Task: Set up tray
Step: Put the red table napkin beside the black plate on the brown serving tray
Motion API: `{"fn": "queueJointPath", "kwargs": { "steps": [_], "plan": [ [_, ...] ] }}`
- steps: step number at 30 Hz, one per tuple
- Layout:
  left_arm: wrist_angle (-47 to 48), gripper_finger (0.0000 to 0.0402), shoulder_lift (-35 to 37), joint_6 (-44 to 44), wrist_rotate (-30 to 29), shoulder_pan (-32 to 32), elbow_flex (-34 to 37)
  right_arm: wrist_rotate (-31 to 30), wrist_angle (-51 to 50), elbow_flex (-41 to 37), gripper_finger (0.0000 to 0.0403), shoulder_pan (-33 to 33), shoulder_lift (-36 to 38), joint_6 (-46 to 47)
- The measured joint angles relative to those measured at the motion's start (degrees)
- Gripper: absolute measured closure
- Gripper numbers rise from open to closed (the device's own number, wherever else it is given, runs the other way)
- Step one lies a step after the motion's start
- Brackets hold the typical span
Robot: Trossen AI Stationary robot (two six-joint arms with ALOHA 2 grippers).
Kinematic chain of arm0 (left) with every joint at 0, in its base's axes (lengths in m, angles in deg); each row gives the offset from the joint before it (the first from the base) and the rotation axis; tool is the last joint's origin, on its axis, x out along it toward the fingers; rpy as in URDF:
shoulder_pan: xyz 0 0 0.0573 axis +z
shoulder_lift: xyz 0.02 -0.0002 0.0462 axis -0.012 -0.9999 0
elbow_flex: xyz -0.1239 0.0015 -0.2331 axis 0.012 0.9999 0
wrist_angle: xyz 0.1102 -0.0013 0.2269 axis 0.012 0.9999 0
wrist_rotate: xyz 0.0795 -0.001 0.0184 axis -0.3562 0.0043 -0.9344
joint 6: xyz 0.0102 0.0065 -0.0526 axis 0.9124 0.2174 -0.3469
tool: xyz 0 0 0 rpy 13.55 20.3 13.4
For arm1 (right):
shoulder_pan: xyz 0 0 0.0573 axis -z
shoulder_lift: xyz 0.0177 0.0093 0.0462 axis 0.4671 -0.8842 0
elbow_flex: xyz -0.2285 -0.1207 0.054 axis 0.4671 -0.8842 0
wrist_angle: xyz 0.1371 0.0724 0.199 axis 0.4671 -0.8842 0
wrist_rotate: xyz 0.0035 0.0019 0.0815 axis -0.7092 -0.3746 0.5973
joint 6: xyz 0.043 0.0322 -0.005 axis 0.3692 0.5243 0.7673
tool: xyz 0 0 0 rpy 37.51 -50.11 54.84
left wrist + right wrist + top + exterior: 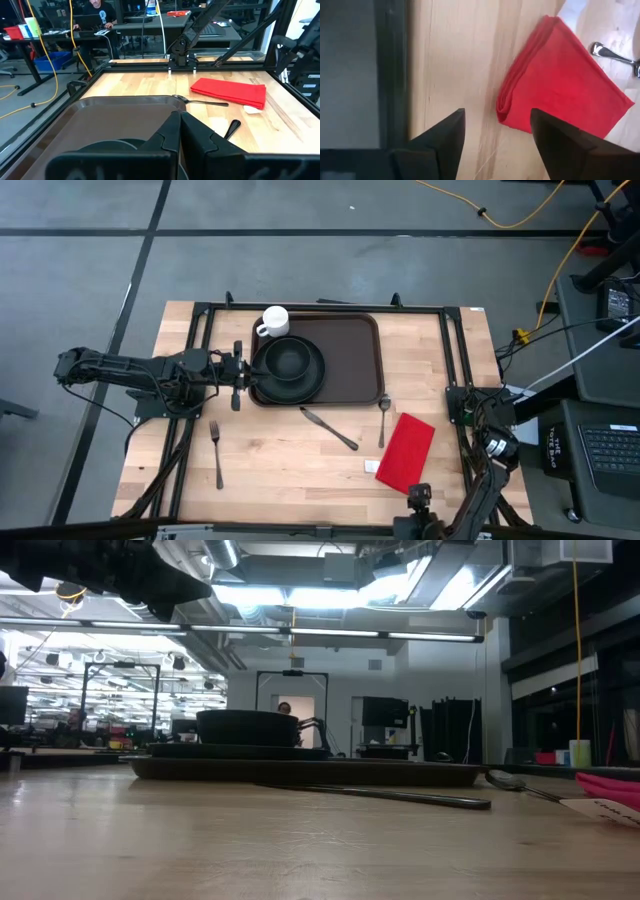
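The dark brown tray [350, 355] lies at the table's far middle. A round black plate [290, 368] sits on its left half, and a white mug [275, 321] stands at its far left corner. My left gripper [240, 370] is shut and level at the tray's left rim, above the plate [110, 147]. A red napkin [405, 452] lies flat on the wood at the near right. My right gripper [497, 135] points down over the napkin's near end [512, 117], open, with a finger on either side and clear of it.
On the wood lie a fork [217, 452] at the near left, a knife [330, 428] just near of the tray, and a spoon [383, 420] beside the napkin. A small white card [370, 466] lies at the napkin's left. Black frame rails [455, 350] run along both sides.
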Motion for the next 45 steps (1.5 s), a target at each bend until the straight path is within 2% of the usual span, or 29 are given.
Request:
{"fn": "queueJointPath", "kwargs": {
  "steps": [19, 31, 45],
  "plan": [
    [0.00, 0.0394, -0.02, 0.00, 0.01, 0.02, 0.00, -0.01, -2.90, -0.07, 0.0176, 0.00, -8.30, 2.33],
    [0.00, 0.0394, -0.02, 0.00, 0.01, 0.02, 0.00, -0.04, -2.91, -0.04, 0.0209, 0.00, -8.16, 6.86],
    [0.00, 0.0395, -0.02, 0.00, 0.01, 0.02, 0.00, 1.45, -2.91, -0.04, 0.0211, 0.02, -7.49, 6.11]
  ]
}}
